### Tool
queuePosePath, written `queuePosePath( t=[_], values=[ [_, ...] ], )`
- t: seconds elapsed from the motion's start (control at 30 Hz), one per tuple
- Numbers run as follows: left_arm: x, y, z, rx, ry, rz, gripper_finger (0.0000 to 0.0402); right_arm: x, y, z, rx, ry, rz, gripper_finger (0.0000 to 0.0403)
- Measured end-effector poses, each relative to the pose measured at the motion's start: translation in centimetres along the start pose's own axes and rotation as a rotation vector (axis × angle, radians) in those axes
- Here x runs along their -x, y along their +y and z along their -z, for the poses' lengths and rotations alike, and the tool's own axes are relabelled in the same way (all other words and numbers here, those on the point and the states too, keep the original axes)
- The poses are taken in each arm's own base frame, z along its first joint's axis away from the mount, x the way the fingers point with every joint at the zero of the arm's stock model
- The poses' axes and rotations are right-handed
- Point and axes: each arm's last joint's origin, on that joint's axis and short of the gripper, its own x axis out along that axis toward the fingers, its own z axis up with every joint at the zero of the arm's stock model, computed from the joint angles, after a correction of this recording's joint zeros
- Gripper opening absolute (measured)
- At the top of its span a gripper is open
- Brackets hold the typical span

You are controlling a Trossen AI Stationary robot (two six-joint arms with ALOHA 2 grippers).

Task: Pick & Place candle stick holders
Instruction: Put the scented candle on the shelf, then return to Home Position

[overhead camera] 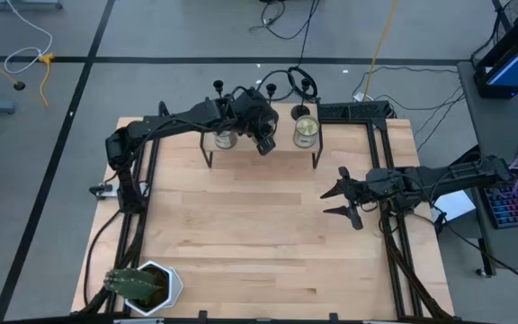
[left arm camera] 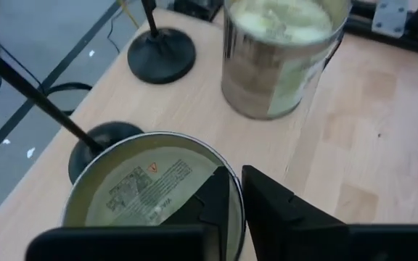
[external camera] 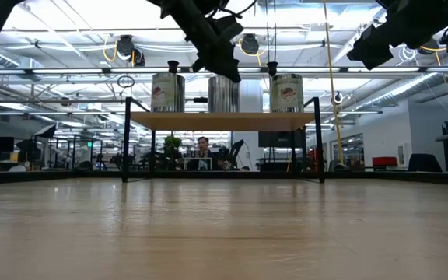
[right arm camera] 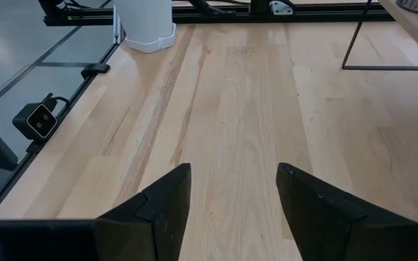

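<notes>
**Left arm over the shelf, holders just beyond its fingers**

The right gripper (overhead camera: 342,200) waits over the bare table (overhead camera: 241,243), fingers spread and empty. Farther back, the left gripper (overhead camera: 265,144) hangs above the raised shelf (external camera: 224,120), fingers closed on the rim of a can (left arm camera: 151,188). The candle stick holders (left arm camera: 160,54) stand upright on the shelf's far edge, stems vertical, just beyond that can. The left arm is clearly nearer; it would need to reach outward past the cans.
</notes>
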Motion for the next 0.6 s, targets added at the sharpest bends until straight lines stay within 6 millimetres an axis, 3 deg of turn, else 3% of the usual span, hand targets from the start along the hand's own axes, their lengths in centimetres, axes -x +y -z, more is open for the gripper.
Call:
queuePosePath(
  t=[0.37,0.47,0.6],
  values=[
    [1.4,-0.9,-1.1,-0.074,-0.082,0.017,0.0046,0.0,0.0,0.0,0.0,0.0,0.0,0.0196],
    [3.5,-1.5,-1.5,-0.084,-0.117,0.037,0.0046,0.1,0.0,0.0,-0.001,-0.004,0.0,0.0196],
    [8.9,-2.5,-1.3,-0.107,-0.129,0.06,0.0046,0.8,0.0,-0.2,0.01,-0.044,-0.003,0.0196]
  ],
)
